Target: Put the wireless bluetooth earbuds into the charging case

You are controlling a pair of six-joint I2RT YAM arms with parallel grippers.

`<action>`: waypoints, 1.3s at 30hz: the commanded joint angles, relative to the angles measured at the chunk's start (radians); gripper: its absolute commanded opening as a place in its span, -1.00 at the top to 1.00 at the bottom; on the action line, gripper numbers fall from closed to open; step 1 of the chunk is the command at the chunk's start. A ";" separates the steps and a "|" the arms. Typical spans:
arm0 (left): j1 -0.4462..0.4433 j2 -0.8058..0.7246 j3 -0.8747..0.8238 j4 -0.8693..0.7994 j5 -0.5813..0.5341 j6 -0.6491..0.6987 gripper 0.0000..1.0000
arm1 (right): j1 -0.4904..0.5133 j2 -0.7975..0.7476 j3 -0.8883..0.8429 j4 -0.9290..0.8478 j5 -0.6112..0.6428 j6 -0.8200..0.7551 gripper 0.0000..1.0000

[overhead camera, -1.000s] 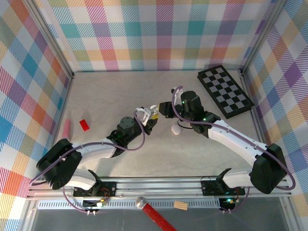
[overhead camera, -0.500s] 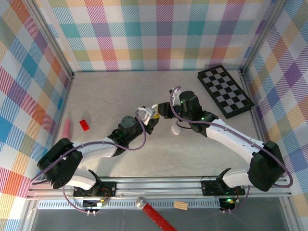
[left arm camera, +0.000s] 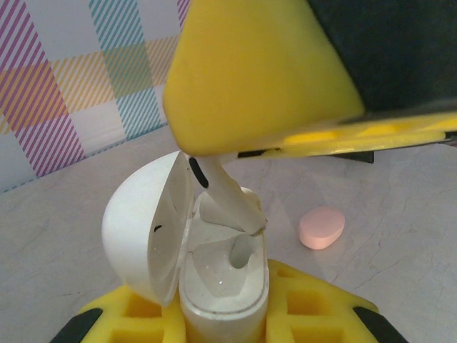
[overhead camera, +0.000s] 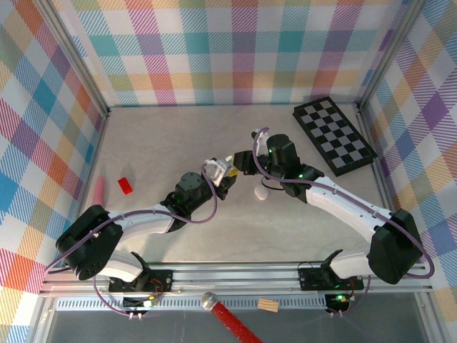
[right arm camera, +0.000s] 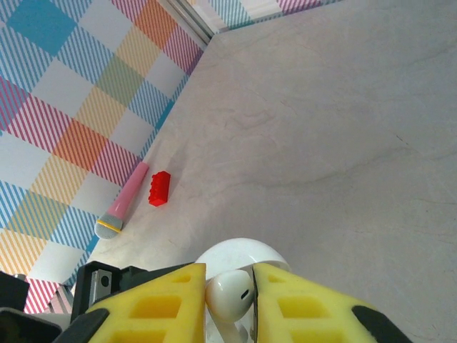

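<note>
My left gripper (left arm camera: 223, 318) is shut on a white charging case (left arm camera: 221, 282), held upright with its lid (left arm camera: 143, 225) swung open to the left. My right gripper (right arm camera: 230, 300) is shut on a white earbud (right arm camera: 228, 294). The earbud's stem (left arm camera: 227, 199) slants down from the right gripper's yellow pad (left arm camera: 257, 78), and its tip touches the rim of the case's empty slot. In the top view the two grippers meet mid-table, left gripper (overhead camera: 218, 173) and right gripper (overhead camera: 240, 163), with the case (overhead camera: 213, 168) between them.
A pale pink pebble-shaped case (left arm camera: 321, 227) (overhead camera: 261, 191) lies on the table just right of the grippers. A red brick (overhead camera: 126, 185) and a pink brush (overhead camera: 98, 189) lie at the left wall. A checkerboard (overhead camera: 333, 134) sits at the back right.
The right gripper has edged slightly left and back with the earbud, closing on the case. The left arm has barely moved.
</note>
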 commanded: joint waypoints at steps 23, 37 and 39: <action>-0.011 -0.065 0.075 -0.069 0.015 -0.122 1.00 | -0.002 -0.020 -0.046 0.092 -0.003 -0.043 0.58; -0.011 -0.078 0.075 -0.080 0.011 -0.125 1.00 | -0.002 -0.034 -0.062 0.096 0.010 -0.059 0.59; -0.011 -0.081 0.076 -0.083 0.009 -0.130 1.00 | -0.003 -0.038 -0.067 0.095 0.012 -0.059 0.59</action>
